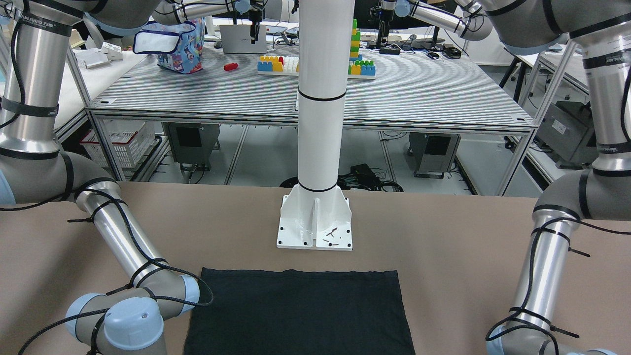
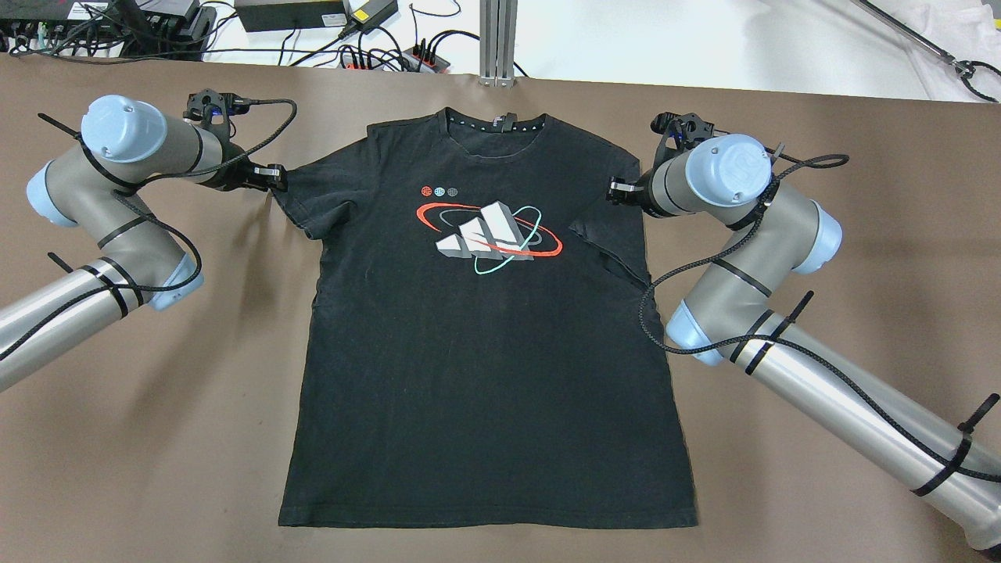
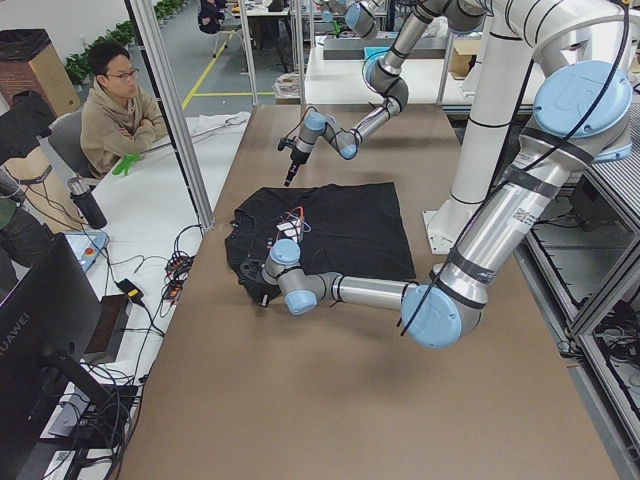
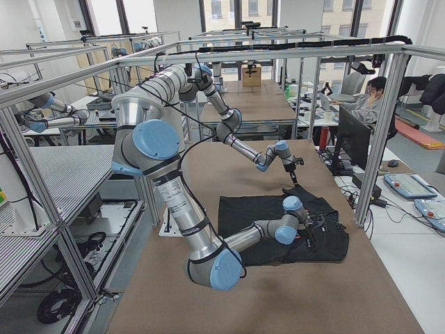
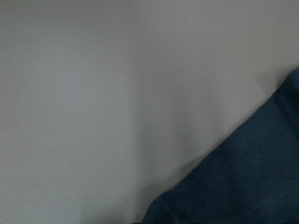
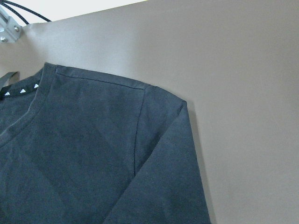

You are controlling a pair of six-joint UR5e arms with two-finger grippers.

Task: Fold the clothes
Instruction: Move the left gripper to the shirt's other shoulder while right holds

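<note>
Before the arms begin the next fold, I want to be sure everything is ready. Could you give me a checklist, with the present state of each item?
1. T-shirt spread flat except for the folded-in right sleeve, print up: ok.
2. Left gripper at the sleeve on its side: ok.
3. Right gripper at the other sleeve: ok.
4. Either gripper shut on fabric: cannot tell.
5. Bottom hem straight, not bunched: ok.
6. Right arm's cable clear of the shirt's edge: no, it hangs over it.
</note>
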